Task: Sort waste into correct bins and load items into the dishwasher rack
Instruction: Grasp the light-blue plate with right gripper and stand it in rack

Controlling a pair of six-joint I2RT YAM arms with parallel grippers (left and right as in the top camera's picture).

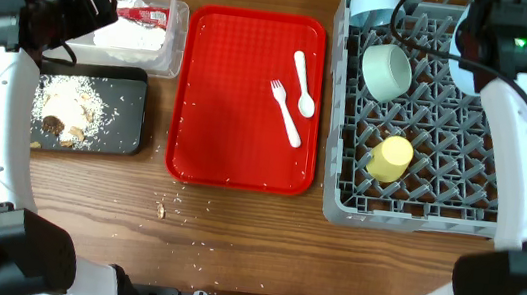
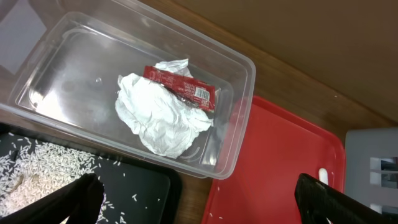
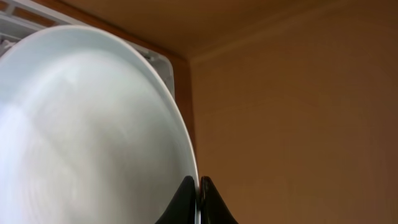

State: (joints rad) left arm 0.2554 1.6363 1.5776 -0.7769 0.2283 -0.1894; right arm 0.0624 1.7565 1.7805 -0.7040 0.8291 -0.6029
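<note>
White plastic cutlery is the main thing left to load: the fork and the spoon lie side by side on the red tray, apart from everything else. The waste sorting looks nearly done. The crumpled napkin and the red sachet lie together inside the clear tub, and the rice with brown scraps is spread over the black tray just beside it. A few stray grains lie on the worktop in front of the red tray, so a little clean-up may be needed.

In the dishwasher rack, one bowl lies tipped among the pegs, a second bowl sits at the far left corner, and the yellow cup lies nearer the front. The right jaws are pinched shut on the rim of the plate, which stands on edge at the rack's far side; whether it sits between pegs cannot be told. The left jaws are spread wide with nothing between them, hovering above the tub. Seating the plate and moving the cutlery appear to be what is left.
</note>
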